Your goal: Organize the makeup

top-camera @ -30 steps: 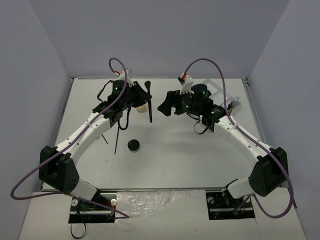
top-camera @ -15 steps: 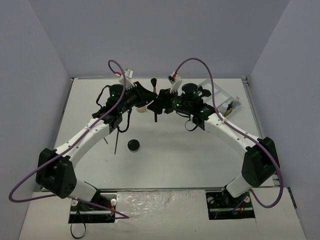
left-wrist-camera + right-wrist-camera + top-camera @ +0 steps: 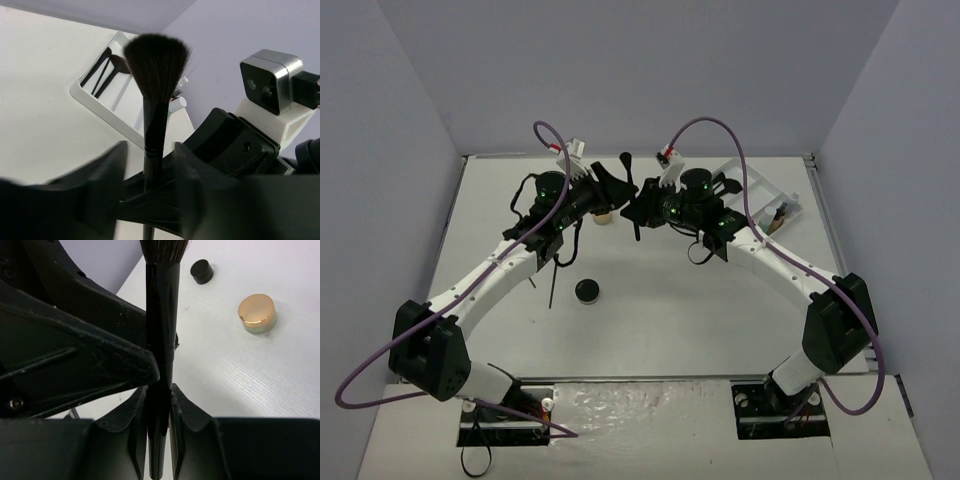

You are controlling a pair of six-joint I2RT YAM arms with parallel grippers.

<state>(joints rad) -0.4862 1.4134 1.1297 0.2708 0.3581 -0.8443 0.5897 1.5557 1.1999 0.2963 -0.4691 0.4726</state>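
Your right jaws were clamped on the slim glossy black brush [image 3: 161, 315], up off the tabletop [image 3: 670, 300]; left jaws sat loose around it. Fluffy fanned bristles, handle's bottom cut off.

White-topped flat table [image 3: 660, 320], seen from above and behind where my two arms are bolted at its near edge. A small black round pot [image 3: 586, 290] sits left of centre, just beside a thin black stick [image 3: 552, 283], brush or pencil I cannot tell, which lies pointing roughly from near to far. Farther back a tan round jar with a shiny gold lid [image 3: 256, 313] stands upright, well apart from the pot. A white rectangular divided plastic tray [image 3: 770, 185] rests at an angle near the far right corner, partly hidden by my right arm.
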